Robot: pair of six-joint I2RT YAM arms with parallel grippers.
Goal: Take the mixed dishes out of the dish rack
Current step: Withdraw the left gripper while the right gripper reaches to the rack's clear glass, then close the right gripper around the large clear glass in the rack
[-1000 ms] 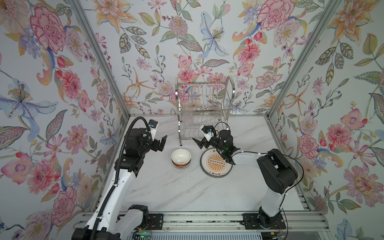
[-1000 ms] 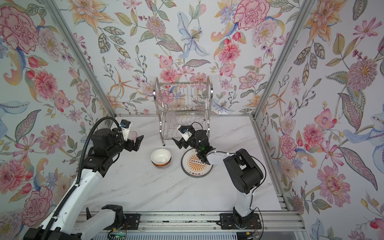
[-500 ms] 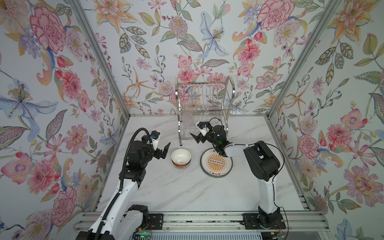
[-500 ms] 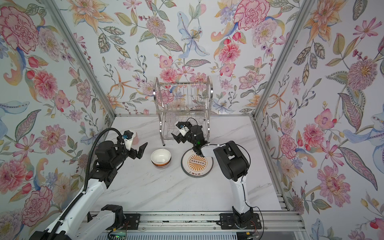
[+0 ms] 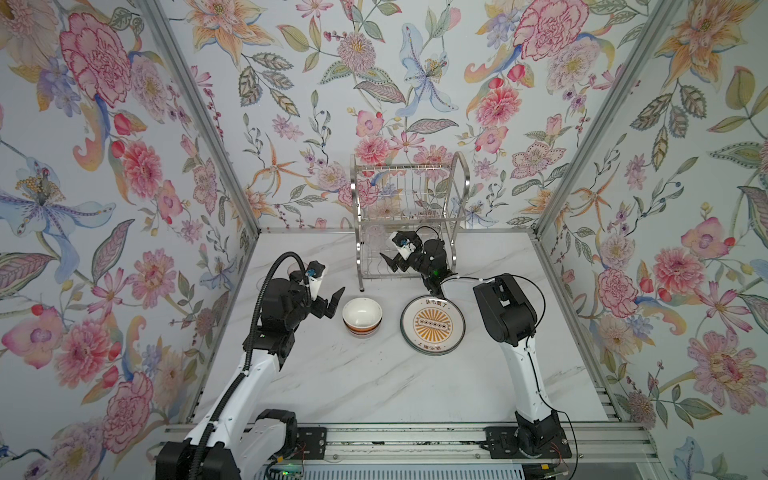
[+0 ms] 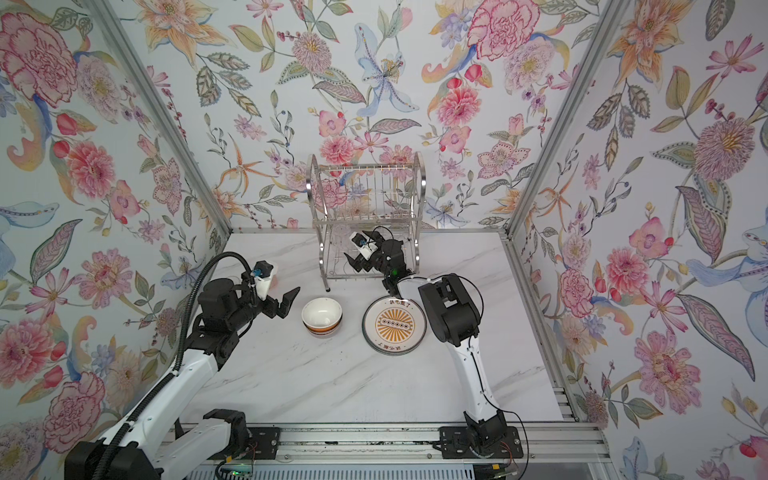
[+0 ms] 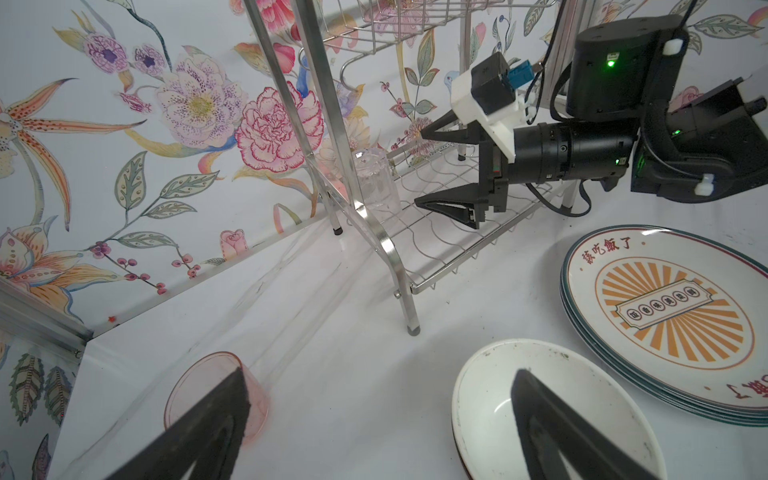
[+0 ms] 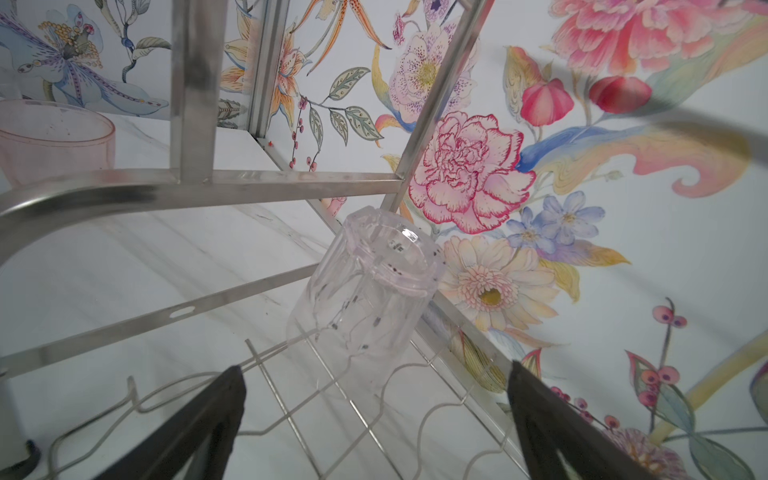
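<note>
The bowls (image 5: 361, 318), the plates (image 5: 432, 324) and the pink glass (image 7: 212, 399) at 10 o'clock are out on the table (image 5: 374, 374), and only one clear glass (image 8: 365, 299) waits in the dish rack (image 5: 409, 199) at 12 o'clock, where the right gripper (image 7: 420, 169) hangs, wide open and empty like the left gripper (image 7: 380, 372).

Dish rack (image 5: 407, 168): shiny bare steel. Plate (image 5: 432, 325): white, with an orange sunburst centre, red lettering round the rim and a dark teal edge. Bowl (image 5: 362, 312): white inside, banded orange and brown outside (the band shows only in both top views). Clear glass (image 8: 368, 291): colourless. Pink glass (image 8: 54, 141): pale, translucent. Worktop (image 5: 374, 382): white marble pattern, grey veins. Wallpaper (image 5: 415, 83): pink, orange and blue flowers, green leaves, pale ground. Left pincer (image 7: 380, 374) and right pincer (image 7: 436, 170): black.
</note>
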